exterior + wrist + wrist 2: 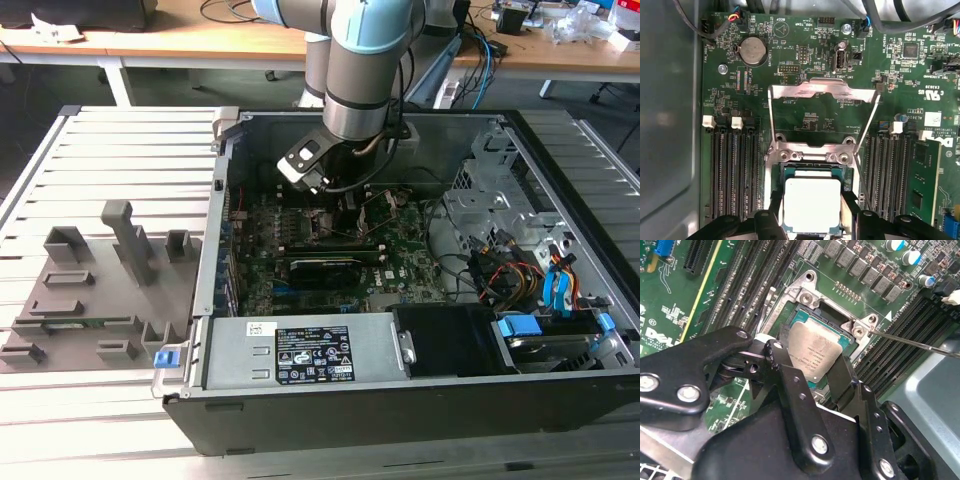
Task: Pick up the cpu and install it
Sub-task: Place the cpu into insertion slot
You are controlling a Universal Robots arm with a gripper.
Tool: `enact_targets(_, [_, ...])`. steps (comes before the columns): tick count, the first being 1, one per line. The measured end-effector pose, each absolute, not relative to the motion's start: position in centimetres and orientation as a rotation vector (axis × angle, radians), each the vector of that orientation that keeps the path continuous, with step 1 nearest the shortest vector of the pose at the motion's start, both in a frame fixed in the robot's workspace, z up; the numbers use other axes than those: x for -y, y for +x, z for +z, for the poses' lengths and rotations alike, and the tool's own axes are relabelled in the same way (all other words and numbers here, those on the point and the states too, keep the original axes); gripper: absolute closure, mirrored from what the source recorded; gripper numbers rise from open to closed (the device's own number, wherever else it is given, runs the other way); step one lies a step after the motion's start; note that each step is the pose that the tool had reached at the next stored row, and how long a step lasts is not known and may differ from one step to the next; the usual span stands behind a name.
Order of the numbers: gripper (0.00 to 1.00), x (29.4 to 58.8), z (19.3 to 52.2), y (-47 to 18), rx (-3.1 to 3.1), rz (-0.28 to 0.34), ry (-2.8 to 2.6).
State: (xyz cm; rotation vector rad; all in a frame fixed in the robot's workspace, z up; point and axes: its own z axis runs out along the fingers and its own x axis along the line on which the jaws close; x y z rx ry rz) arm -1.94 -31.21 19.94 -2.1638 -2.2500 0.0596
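Observation:
The cpu (812, 202) is a silver-topped square chip on a green base. It sits level within the open motherboard socket (810, 150), and I cannot tell whether it rests in the socket or hangs just above it. My gripper (812, 217) closes on it from both sides, one black finger (776, 212) against each opposite edge. In the second wrist view the cpu (817, 352) lies between the same fingers (782, 365) of the gripper (812, 367). The socket's metal load plate (822, 90) stands flipped open. In the exterior view the gripper (335, 200) reaches down into the computer case (400, 400).
Memory slots (735, 170) flank the socket on both sides, and a thin socket lever rod (910, 342) sticks out beside it. The case walls, cables (500, 265) and drive bays (560, 330) surround the board. A grey fixture with blocks (100, 290) lies on the slatted table at the exterior view's left.

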Motion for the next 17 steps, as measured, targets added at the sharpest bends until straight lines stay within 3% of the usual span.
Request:
enact_targets(6, [0.46, 31.2, 19.87, -1.94, 2.25, 0.059, -2.164])
enact_targets(8, [0.38, 31.2, 19.86, -1.94, 2.25, 0.059, -2.164])
enact_targets(17, [0.38, 31.41, 19.86, -1.94, 2.25, 0.059, -2.164])
